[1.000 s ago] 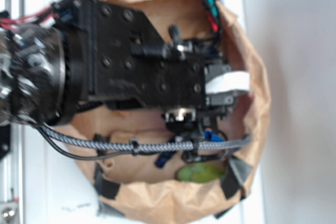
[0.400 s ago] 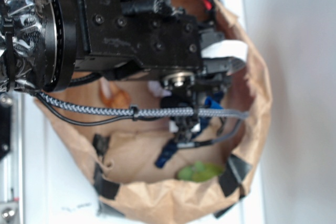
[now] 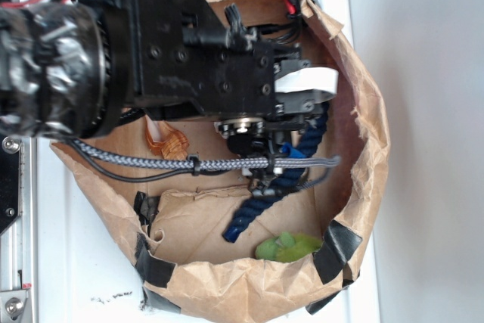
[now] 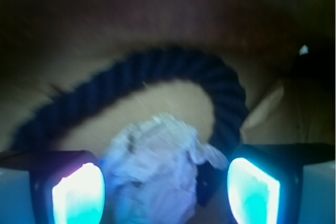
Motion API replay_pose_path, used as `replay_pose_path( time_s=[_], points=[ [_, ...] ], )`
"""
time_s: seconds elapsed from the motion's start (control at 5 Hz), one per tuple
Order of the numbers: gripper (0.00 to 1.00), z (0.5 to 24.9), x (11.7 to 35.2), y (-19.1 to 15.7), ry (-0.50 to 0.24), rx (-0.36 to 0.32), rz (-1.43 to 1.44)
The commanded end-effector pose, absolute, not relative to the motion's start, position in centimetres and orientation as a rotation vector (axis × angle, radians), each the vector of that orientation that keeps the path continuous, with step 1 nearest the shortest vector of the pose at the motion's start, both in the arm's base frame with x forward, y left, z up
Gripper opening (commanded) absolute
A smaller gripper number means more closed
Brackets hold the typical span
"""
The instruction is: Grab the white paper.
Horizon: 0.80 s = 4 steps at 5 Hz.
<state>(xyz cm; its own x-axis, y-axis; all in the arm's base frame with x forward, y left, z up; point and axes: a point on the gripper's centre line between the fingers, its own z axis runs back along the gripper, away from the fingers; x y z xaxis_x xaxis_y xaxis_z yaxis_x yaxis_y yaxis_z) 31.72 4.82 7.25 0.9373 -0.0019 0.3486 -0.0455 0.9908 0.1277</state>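
the brown paper bag point(image 3: 363, 88) stands open on the white worktop point(image 3: 83, 262), and the black arm reaches down into it. in the wrist view the hand point(image 4: 165, 190) is spread: its two glowing fingers point(image 4: 79, 195) stand well apart, one at each side of the white paper point(image 4: 152, 169). the white paper lies on the floor of the bag, between the fingers; i cannot tell if they touch it. a dark blue rope point(image 4: 157, 74) bends in an arc just behind the white paper. inside the bag, seen from outside, the blue rope point(image 3: 261, 202) goes under the arm, a green thing point(image 3: 287, 247) lies near the bag's lower rim and an orange thing point(image 3: 166, 141) lies beside the arm.
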Motion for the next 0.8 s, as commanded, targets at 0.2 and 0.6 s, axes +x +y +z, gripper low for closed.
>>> replay_pose_path(
  time_s=[0.2,0.6],
  points=[
    [0.06,5.88,32.02,2.87,-0.383,0.161,0.003],
    [0.00,6.24,32.00,3.19,-0.398,0.173,0.017]
  ],
)
